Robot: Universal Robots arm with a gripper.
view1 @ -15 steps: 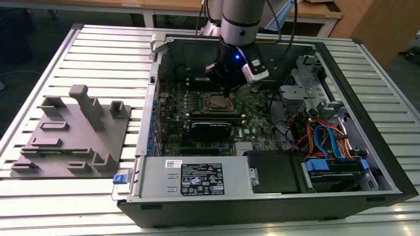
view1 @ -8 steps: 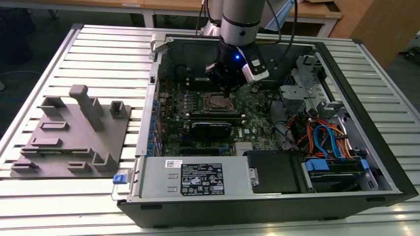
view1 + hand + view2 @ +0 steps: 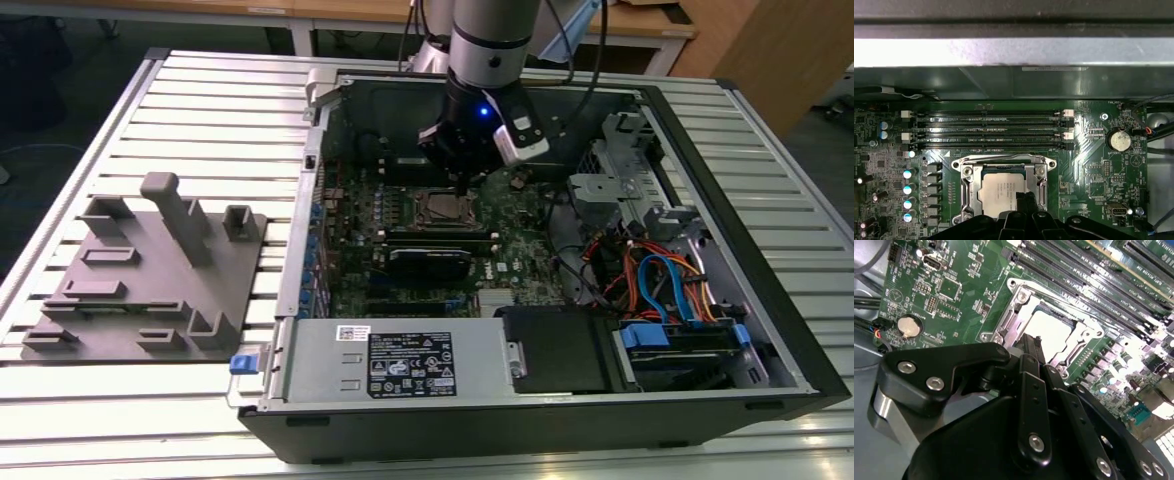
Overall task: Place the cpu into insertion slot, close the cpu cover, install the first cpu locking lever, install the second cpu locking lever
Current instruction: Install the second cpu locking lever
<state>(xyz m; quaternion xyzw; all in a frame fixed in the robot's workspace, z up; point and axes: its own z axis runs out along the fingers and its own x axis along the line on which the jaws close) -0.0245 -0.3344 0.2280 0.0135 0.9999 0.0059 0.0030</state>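
Hovering over the open computer case (image 3: 747,330), the gripper (image 3: 463,183) hangs just above the insertion slot (image 3: 439,206) on the green motherboard (image 3: 1094,175). The cpu (image 3: 1002,192) lies in the slot, its silver top showing through the closed cpu cover (image 3: 970,187). In both wrist views the black fingers (image 3: 1029,355) hide the socket's near edge and appear pressed together, holding nothing.
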